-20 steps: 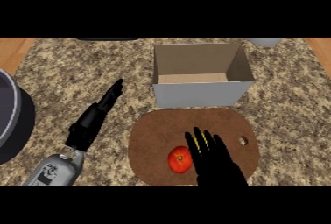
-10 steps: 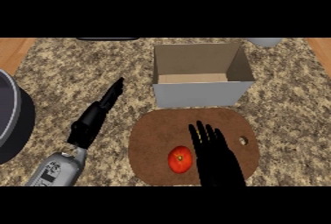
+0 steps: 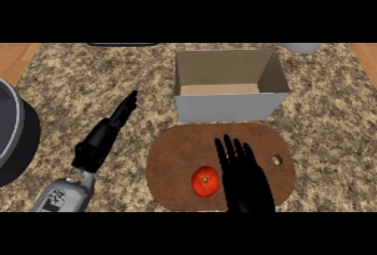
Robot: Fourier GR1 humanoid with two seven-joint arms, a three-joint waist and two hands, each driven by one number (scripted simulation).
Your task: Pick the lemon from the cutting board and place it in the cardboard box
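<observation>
I am hovering my right robot hand (image 3: 247, 174) over the cutting board (image 3: 177, 159), fingers straight and spread, grasping nothing. The red fruit (image 3: 205, 181) (a tomato, not the lemon) is lying on the board just left of that hand. Step: reach. Next, I judge: curl around the yellow lemon under the hand, lift toward the cardboard box (image 3: 228, 105) beyond the board. Left robot hand (image 3: 110, 132) is resting outstretched left of the board.

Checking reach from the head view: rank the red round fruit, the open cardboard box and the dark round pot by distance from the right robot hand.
From the right robot hand:
1. Red round fruit, beside it on the left.
2. Open cardboard box, ahead.
3. Dark round pot, far left edge.
</observation>
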